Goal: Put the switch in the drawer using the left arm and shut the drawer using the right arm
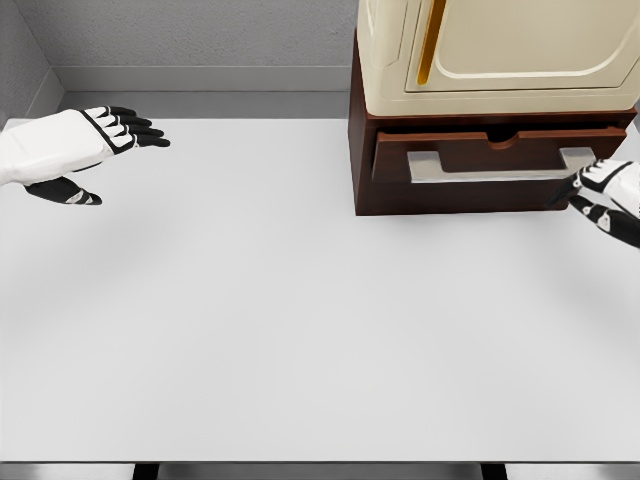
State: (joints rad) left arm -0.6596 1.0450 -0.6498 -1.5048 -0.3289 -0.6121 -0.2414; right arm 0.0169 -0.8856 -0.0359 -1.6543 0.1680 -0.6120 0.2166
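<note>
A dark brown drawer unit (365, 150) stands at the back right of the white table (300, 320), with a cream cabinet (500, 50) on top. Its drawer (495, 160), with a silver handle (500, 172), sits partly open. My right hand (605, 200) hovers at the right end of the handle, fingers relaxed and holding nothing. My left hand (105, 150) floats over the table's far left, fingers spread and empty. No switch shows anywhere in the head view.
A grey wall (200, 40) runs behind the table. The table's front edge (320, 462) lies near the bottom of the picture.
</note>
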